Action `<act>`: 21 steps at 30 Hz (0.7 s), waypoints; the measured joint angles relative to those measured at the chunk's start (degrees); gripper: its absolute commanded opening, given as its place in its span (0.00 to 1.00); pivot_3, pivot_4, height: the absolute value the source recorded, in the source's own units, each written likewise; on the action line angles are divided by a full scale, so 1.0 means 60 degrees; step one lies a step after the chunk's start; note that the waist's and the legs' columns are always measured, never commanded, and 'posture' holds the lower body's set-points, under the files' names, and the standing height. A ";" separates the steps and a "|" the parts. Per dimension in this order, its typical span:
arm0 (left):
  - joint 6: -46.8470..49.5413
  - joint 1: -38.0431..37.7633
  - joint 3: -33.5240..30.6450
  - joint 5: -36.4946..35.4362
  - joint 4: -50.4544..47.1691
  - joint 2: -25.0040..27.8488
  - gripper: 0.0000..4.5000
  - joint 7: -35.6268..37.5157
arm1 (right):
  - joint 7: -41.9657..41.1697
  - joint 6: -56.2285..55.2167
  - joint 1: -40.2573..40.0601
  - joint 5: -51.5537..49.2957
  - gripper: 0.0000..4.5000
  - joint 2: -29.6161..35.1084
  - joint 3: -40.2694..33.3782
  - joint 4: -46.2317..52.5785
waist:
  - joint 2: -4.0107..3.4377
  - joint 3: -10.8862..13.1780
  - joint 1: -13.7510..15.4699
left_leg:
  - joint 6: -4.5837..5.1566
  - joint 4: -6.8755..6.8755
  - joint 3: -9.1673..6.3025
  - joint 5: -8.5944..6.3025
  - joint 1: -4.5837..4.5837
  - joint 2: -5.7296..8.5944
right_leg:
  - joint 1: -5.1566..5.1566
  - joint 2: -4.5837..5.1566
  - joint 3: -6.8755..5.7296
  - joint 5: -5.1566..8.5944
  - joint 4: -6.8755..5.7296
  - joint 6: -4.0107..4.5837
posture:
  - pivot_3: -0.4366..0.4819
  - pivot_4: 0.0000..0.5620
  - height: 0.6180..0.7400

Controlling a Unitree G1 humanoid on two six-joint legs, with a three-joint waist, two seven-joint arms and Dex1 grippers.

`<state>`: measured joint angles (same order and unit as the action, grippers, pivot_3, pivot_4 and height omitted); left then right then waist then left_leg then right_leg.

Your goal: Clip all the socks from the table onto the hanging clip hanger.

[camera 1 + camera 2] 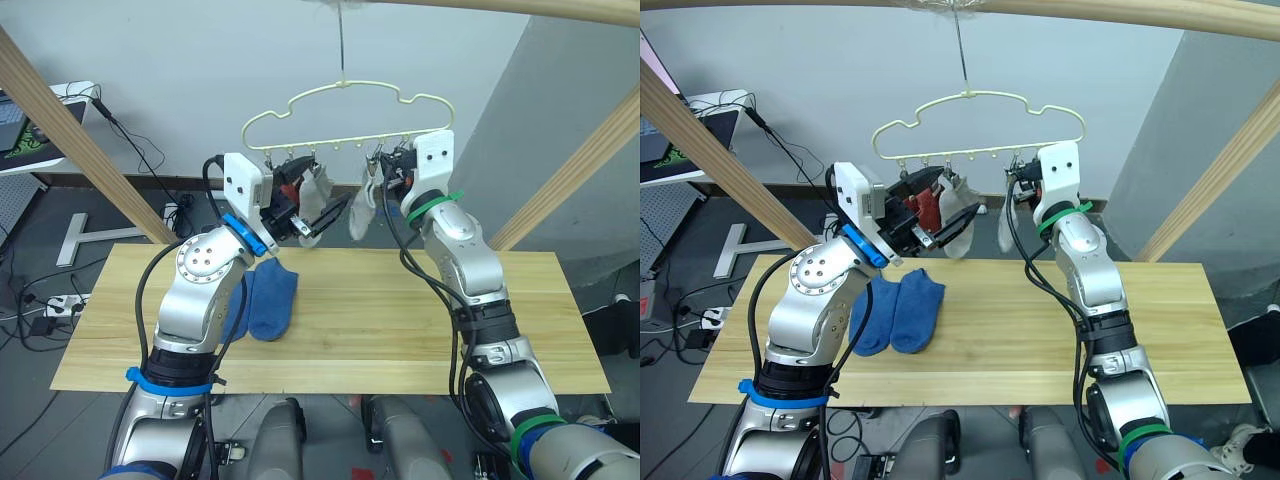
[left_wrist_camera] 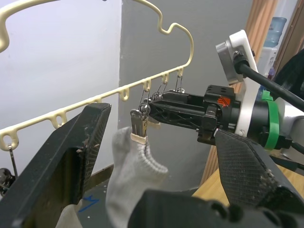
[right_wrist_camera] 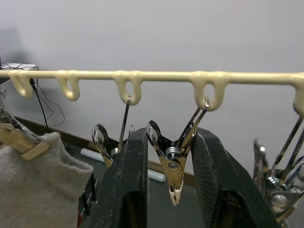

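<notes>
While two blue socks (image 1: 898, 315) lie side by side on the far-left part of the pale wooden table (image 1: 1040, 350), flat and touching, the work goes on above the table's far edge. Left gripper (image 2: 156, 156): raised toward the clip hanger (image 1: 980, 125), fingers spread wide with nothing between them; a light grey sock (image 2: 128, 175) hangs in front of it, pinned at its cuff by a clip. Right gripper (image 3: 170, 156): its two black fingers stand on either side of a free metal clip (image 3: 172, 166), close against the clip's handles; whether they are pressing it open cannot be told, but the clip's tips look closed. Farther back, the head views show a rust-red sock (image 1: 928, 208) and light grey socks dangling from the bar, though how many hang in all is hard to count behind the arms. Handling judgement: the socks are light, limp knit fabric that folds and droops under its own weight, not fragile and not slippery; a pinch near the ribbed cuff (image 2: 140, 138) should give the firmest hold and leave an edge free for the clip. The hanger is a slim frame on a single hook, so it will probably swing or tilt when pushed; the clips are springy and small, needing a squeeze on the handle ends.
</notes>
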<state>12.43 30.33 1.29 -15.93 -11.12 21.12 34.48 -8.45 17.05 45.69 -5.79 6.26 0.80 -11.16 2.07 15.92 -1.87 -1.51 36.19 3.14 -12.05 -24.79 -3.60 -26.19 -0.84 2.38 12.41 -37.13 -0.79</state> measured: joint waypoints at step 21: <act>0.0026 0.0118 0.0000 -0.0159 -0.0069 -0.0013 0.90 -0.0018 | -0.0040 -0.0059 0.0061 0.0004 0.02 -0.0022 -0.0114 -0.0073 | -0.0001 0.0001 0.0003 | 0.0000 0.0002 0.0001 0.0000 0.0000 -0.0001 | 0.0000 0.0000 0.0001 -0.0006 -0.0002 0.0010 | 0.49 0.54 1.00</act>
<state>12.58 31.04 1.29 -16.89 -11.53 21.04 34.38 -8.69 16.70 46.05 -5.77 6.13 0.12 -11.60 2.06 15.93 -1.86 -1.51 36.20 3.15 -12.05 -24.79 -3.60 -26.19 -0.84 2.38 12.38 -37.14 -0.73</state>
